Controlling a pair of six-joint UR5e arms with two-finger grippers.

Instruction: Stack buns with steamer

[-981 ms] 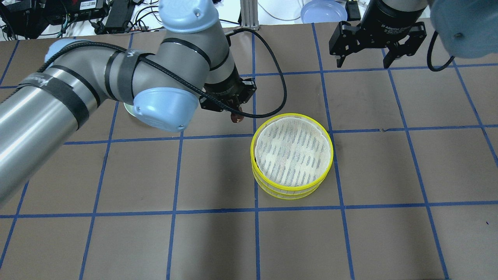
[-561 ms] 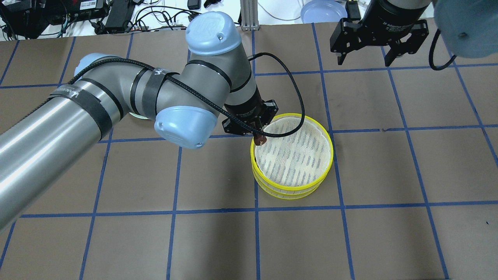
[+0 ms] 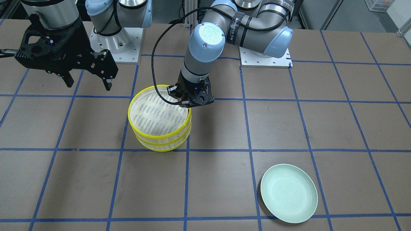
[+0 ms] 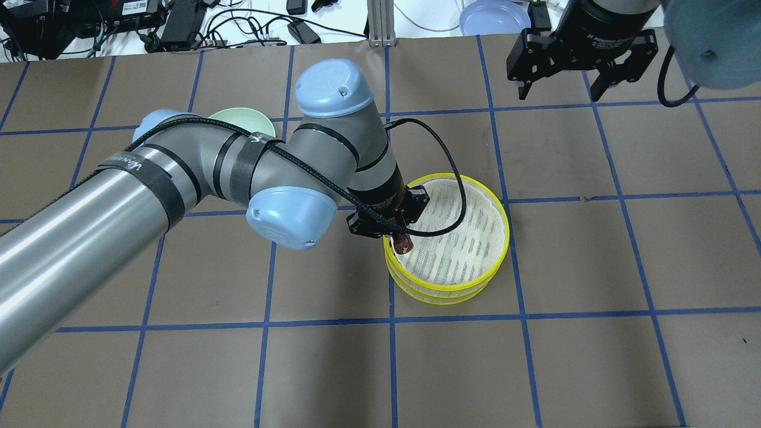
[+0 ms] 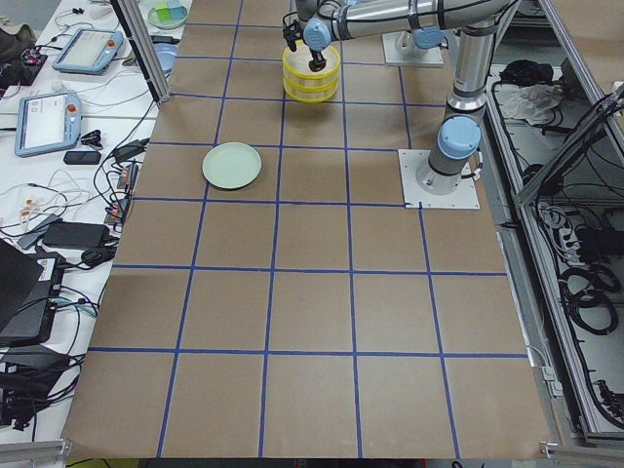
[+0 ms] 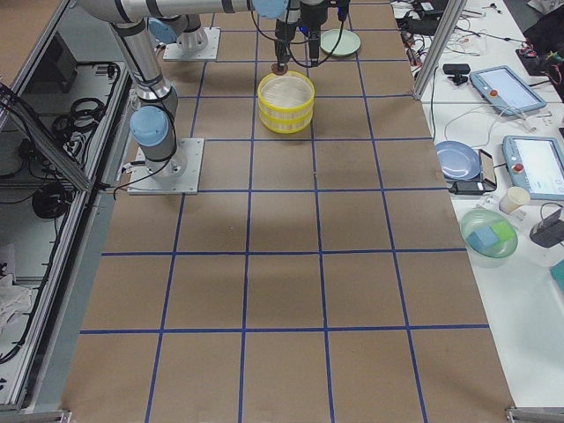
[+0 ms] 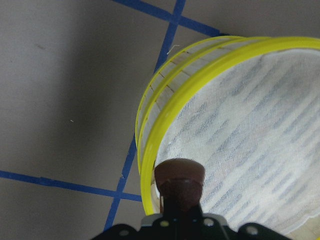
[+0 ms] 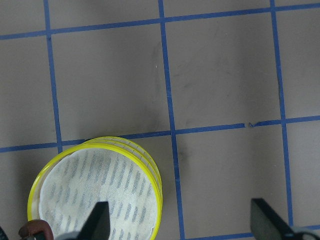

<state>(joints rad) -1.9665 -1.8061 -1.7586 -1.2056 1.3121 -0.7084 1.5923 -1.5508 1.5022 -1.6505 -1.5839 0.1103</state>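
The yellow steamer (image 4: 447,292), two stacked tiers with a white cloth liner on top, stands mid-table; it also shows in the front view (image 3: 160,141). My left gripper (image 4: 402,240) is shut on the dark reddish-brown bun (image 4: 403,243) and holds it just over the steamer's left rim. The left wrist view shows that bun (image 7: 179,176) above the rim (image 7: 150,145). My right gripper (image 4: 562,83) is open and empty, high at the far right. The pale green plate (image 3: 289,192) is bare. The cream-white bun is out of view.
The plate (image 4: 241,119) is partly hidden behind my left arm in the overhead view. A blue plate (image 4: 493,16) and cables lie beyond the table's far edge. The left arm's black cable (image 4: 452,178) loops over the steamer.
My left gripper has carried the brown bun right and toward the robot, from above the table beside the steamer to above its left rim. The right gripper has barely moved.
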